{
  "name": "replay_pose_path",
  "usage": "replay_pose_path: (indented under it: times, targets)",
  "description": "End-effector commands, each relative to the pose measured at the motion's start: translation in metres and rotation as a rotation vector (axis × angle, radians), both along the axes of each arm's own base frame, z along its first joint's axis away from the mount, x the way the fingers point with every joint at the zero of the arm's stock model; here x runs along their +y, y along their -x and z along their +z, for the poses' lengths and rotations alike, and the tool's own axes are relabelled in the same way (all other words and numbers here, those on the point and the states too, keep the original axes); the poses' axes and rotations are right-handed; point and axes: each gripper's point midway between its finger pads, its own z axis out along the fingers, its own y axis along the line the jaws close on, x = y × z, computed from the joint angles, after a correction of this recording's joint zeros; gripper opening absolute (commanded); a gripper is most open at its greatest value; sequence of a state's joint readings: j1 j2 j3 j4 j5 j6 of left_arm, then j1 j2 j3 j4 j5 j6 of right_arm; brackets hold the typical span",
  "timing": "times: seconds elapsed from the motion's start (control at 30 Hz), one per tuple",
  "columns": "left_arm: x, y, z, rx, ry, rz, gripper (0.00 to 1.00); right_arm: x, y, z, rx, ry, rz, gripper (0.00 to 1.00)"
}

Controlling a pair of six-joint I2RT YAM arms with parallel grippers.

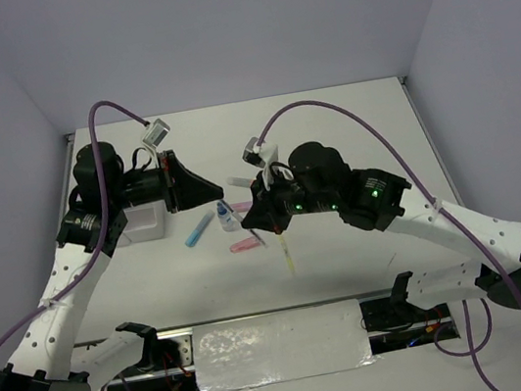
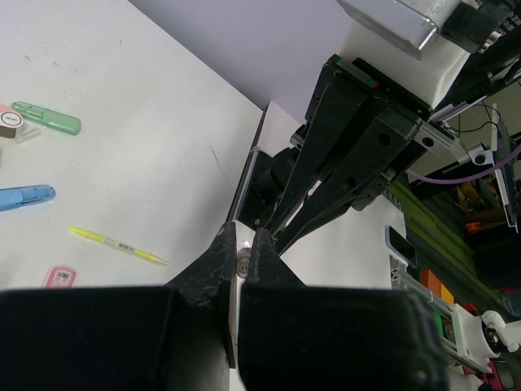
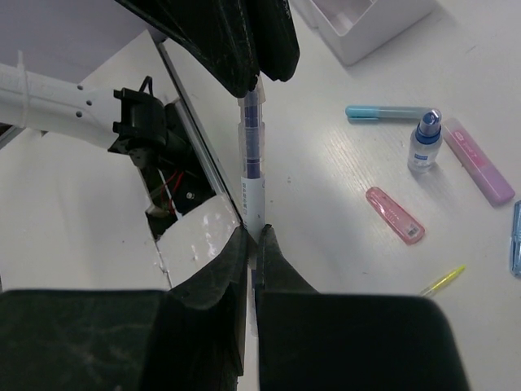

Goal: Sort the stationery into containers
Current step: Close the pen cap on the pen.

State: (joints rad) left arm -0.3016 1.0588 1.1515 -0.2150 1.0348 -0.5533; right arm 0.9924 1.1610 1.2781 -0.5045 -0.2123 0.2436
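Right wrist view. My right gripper (image 3: 253, 238) is clamped on the white-and-purple pen (image 3: 251, 155) at its 6 o'clock end; my left gripper (image 3: 259, 80) clamps the 12 o'clock end, above the table (image 3: 326, 187). Judged: mid-handover. Next: one releases, other carries to organizer (image 3: 366, 41), 1 o'clock.

Pale walls (image 1: 214, 24) flank a white table (image 1: 350, 132), shiny sheet (image 1: 279, 344) at its near edge.

Desk (image 1: 349, 127): far half open. Mid-desk: white pen (image 3: 253, 187) spans left gripper (image 2: 242, 244) to right gripper (image 3: 254, 236), barring the gap; beneath, blue marker (image 1: 198, 230), bottle (image 1: 228, 217), pink marker (image 1: 246, 244), yellow pen (image 1: 289, 253). Left arm (image 1: 100, 186) overhangs organizer (image 1: 143, 226).
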Motion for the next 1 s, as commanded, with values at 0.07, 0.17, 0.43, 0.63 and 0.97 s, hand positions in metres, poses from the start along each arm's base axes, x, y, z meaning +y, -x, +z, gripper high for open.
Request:
replay_pose_path:
  times: [0.07, 0.17, 0.43, 0.63, 0.97]
  targets:
    - [-0.001, 0.01, 0.001, -0.024, 0.007, -0.045, 0.0, 0.015, -0.015, 0.057, -0.11, -0.128, -0.026, 0.0]
    - [-0.001, 0.009, 0.0, -0.023, 0.001, -0.038, 0.02, 0.015, -0.021, 0.065, -0.121, -0.143, -0.053, 0.0]
    - [0.003, 0.006, -0.009, -0.03, -0.051, -0.007, 0.03, 0.01, -0.026, 0.072, -0.13, -0.133, -0.094, 0.0]
    - [0.001, 0.005, -0.004, -0.021, -0.023, -0.005, 0.1, 0.013, -0.025, 0.067, -0.121, -0.136, -0.084, 0.0]
    - [-0.002, 0.005, 0.015, -0.023, 0.031, -0.005, 0.28, 0.011, -0.024, 0.064, -0.119, -0.145, -0.089, 0.0]
